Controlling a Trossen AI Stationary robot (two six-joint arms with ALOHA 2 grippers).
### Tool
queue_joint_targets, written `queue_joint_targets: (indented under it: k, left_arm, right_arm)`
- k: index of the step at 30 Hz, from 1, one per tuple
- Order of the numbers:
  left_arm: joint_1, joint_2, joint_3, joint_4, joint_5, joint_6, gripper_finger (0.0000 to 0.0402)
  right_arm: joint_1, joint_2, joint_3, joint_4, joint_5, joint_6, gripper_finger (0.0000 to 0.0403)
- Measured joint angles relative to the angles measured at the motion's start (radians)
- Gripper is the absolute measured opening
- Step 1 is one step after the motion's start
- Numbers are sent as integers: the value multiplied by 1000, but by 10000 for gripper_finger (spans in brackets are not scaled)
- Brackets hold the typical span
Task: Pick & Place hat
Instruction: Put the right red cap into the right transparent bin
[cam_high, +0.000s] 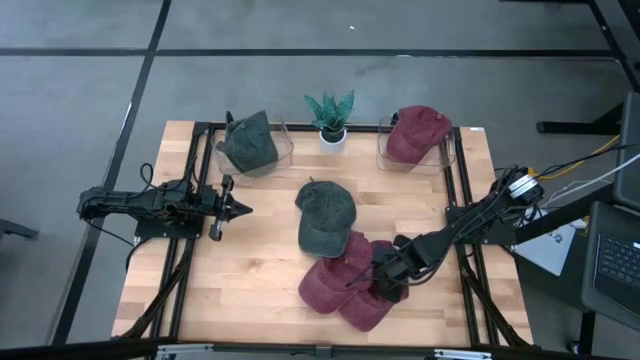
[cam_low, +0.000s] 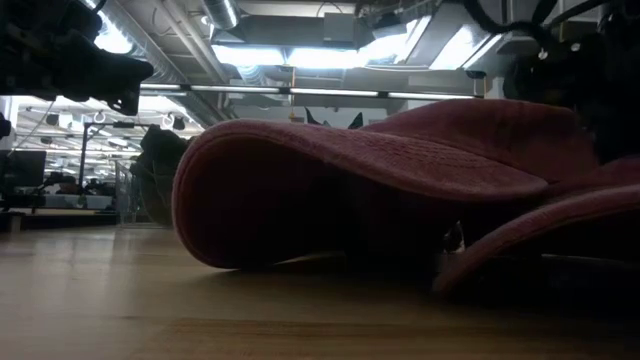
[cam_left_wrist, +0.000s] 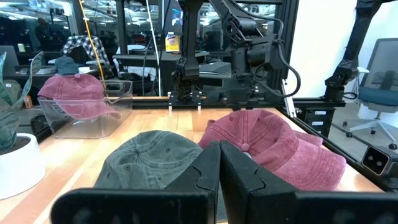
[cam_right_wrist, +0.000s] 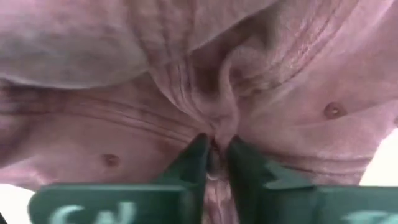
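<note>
Pinching a raised fold of faded maroon cotton cap (cam_right_wrist: 236, 118) between its two fingers, the right end effector (cam_high: 390, 278) sits low over the pile of maroon caps (cam_high: 345, 285) at roughly the five o'clock part of the light wooden slatted tabletop (cam_high: 250, 280); the wrist view shows the cloth gathered into a ridge squeezed between the fingertips (cam_right_wrist: 198, 163). The pile lies just beside a loose dark green cotton cap (cam_high: 325, 215) near the tabletop's centre, the two touching at the green cap's lower edge. The left end effector (cam_high: 238, 209) hovers at the nine o'clock side, its fingers pressed together and holding nothing, pointed toward the centre. At the eleven o'clock corner a clear plastic bin (cam_high: 282, 140) holds a second dark green cap (cam_high: 250, 143); at the one o'clock corner a matching clear bin (cam_high: 383, 150) holds another maroon cap (cam_high: 415, 132). Between the bins, at twelve o'clock, stands a small green leafy plant in a white pot (cam_high: 331, 120). In the low view a maroon brim (cam_low: 370, 165) fills the foreground.
</note>
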Motion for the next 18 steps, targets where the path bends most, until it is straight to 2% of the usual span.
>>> queue_joint_targets:
  k: [2,9,18]
  left_arm:
    - [0,0,0,0,0,0,6]
    - [0,0,0,0,0,0,6]
    - [0,0,0,0,0,0,6]
  right_arm:
    - [-3,-15,0,-3,5,-24,25]
    - [-22,-105,0,-74,26,-41,40]
    - [-45,-265,0,-117,92,-110,28]
